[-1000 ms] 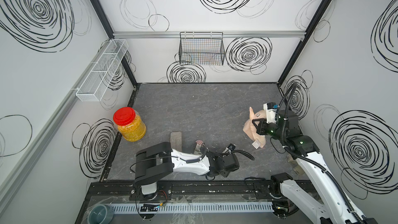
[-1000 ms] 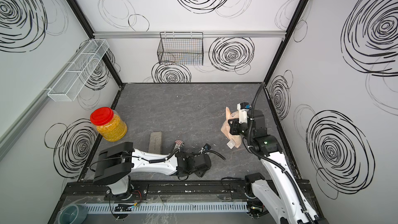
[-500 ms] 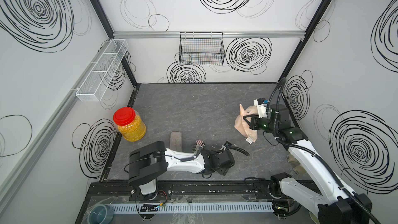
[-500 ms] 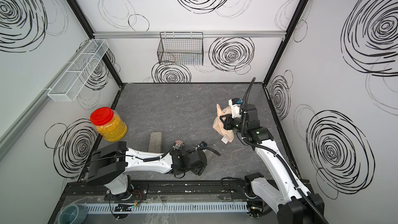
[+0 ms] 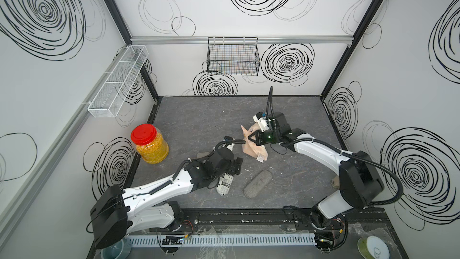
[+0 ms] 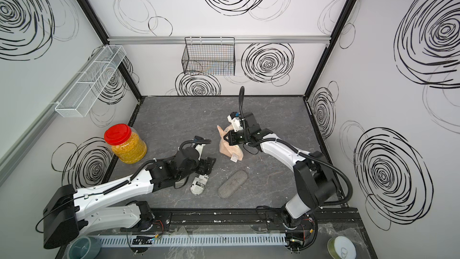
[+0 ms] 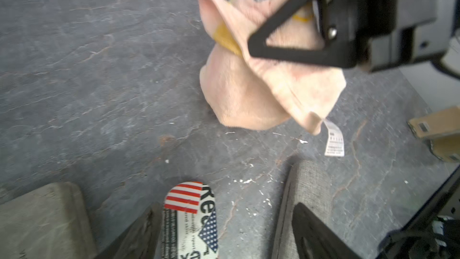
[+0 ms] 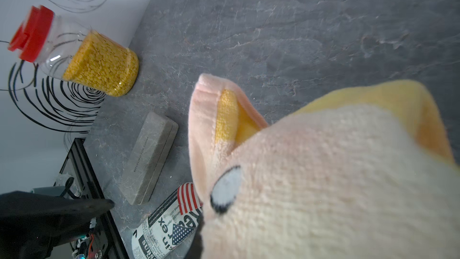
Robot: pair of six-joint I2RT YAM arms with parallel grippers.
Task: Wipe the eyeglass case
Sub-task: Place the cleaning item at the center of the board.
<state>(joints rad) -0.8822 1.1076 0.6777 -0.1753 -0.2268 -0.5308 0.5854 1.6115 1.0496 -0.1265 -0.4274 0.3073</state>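
Counted: 3 eyeglass cases: grey felt case (image 5: 257,183), newsprint case (image 5: 225,183), grey box case (image 8: 149,160); 1 cloth (image 5: 254,147); 1 jar (image 5: 150,147) at table's 9 o'clock.

L arm is stretched low toward 1 o'clock. The left gripper (image 5: 235,166) is held w/ jaws apart, newsprint case below them, ungripped.

R arm is reached toward 10 o'clock. The right gripper (image 5: 251,137) is clamped on the cloth.

The grey felt case is laid flat at 5 o'clock of the right gripper, well apart, and at 4 o'clock of the left gripper, near.

1. Left gripper (image 5: 235,169) spreads its jaws and backs off, so the gray eyeglass case (image 5: 257,183) lies uncovered near the desk's (image 5: 199,120) front edge.
2. Right gripper (image 5: 251,137) swings the cloth (image 5: 254,148) in from the right edge.
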